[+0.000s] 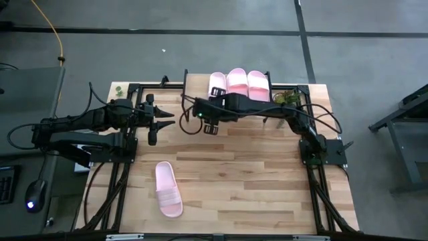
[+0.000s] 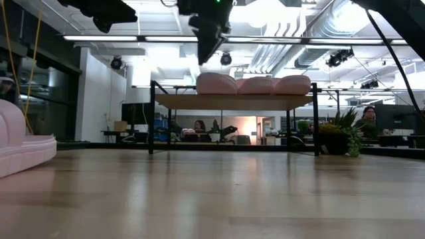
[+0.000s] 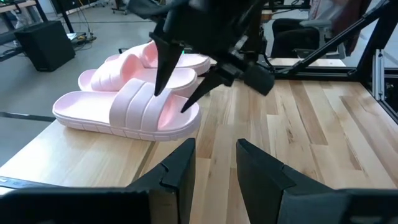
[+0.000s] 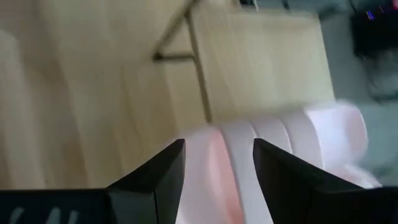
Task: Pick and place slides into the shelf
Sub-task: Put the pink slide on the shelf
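A robotics lab set up inside a big open-plan office. Two dark robot arms are bolted to a black metal frame [image 1: 319, 175] around a wooden table [image 1: 254, 181] on a grey concrete floor [image 1: 200, 47]. Beyond it are exposed ceiling ducts [image 2: 312, 40], strip lights [image 2: 133, 38], desks with monitors [image 2: 133, 113], potted plants [image 2: 340, 129] and seated people [image 2: 199, 126]

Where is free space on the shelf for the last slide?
The shelf top is bare at its left end, beside the three slides that fill the rest. The right gripper hangs near that end. The fourth slide lies on open tabletop.
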